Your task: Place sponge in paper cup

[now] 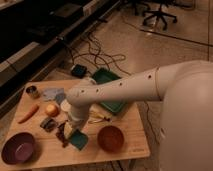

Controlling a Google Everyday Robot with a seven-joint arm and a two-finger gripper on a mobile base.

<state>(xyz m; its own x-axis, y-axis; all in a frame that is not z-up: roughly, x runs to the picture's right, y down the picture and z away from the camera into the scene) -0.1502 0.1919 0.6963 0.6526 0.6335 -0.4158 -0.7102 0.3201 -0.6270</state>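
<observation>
1. The sponge, a teal square pad, sits tilted in front of the paper cup, clear of it and not inside; whether it touches the wooden table I cannot tell.
2. The gripper is at the sponge's upper-left edge, in front of the paper cup, its fingers pinched together on the sponge.
3. The white arm reaches in from the right and bends downward just right of the paper cup, hiding part of the cup's rim.
4. A yellow fruit lies just left of the paper cup, and a carrot lies farther left.
5. A dark packet lies in front and to the left of the paper cup.
6. A grey-blue cloth lies behind the paper cup, and a metal can stands behind and well to its left.
7. A green tray lies behind and right of the paper cup.
8. An orange-brown bowl stands in front and to the right of the paper cup; a purple bowl stands in front and far left.
</observation>
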